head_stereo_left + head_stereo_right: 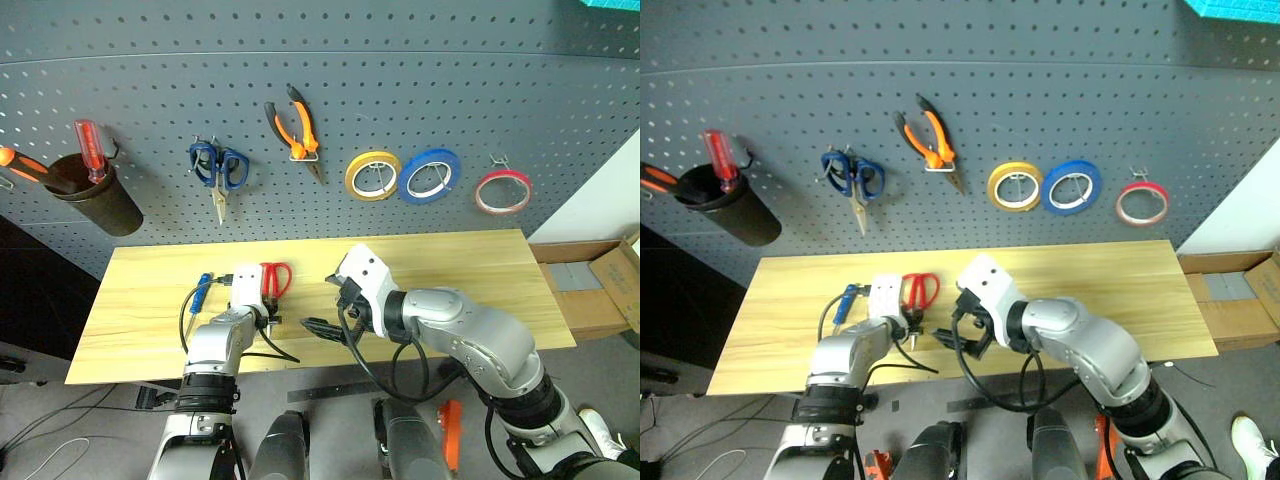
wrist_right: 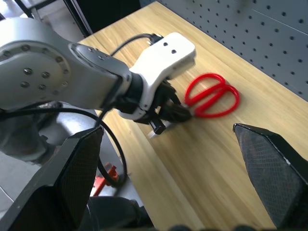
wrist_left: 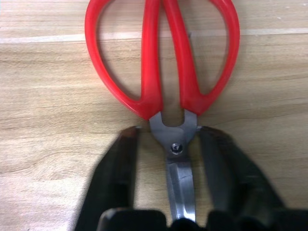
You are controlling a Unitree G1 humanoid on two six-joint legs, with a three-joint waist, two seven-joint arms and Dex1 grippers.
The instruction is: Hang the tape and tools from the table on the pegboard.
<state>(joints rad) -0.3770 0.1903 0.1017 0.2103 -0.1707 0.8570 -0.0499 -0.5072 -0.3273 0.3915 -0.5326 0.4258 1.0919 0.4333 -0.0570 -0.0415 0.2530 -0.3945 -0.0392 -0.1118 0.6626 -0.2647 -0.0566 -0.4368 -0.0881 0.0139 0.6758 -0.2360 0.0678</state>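
Two black fingers of my left gripper (image 3: pixel 175 144) are straddling the red-handled scissors (image 3: pixel 163 67) at the pivot, lying flat on the table (image 1: pixel 450 270), not yet pinching. I'm worrying the thin steel slips or twists. My right gripper (image 2: pixel 168 192) is hanging wide open.

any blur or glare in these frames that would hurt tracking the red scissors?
Left wrist view: red scissors sharp at the handles, the black fingers soft in the foreground, mild sheen on the blade. Right wrist view: scissors clear, near fingers sharp. Head views: even light, no glare on the table.
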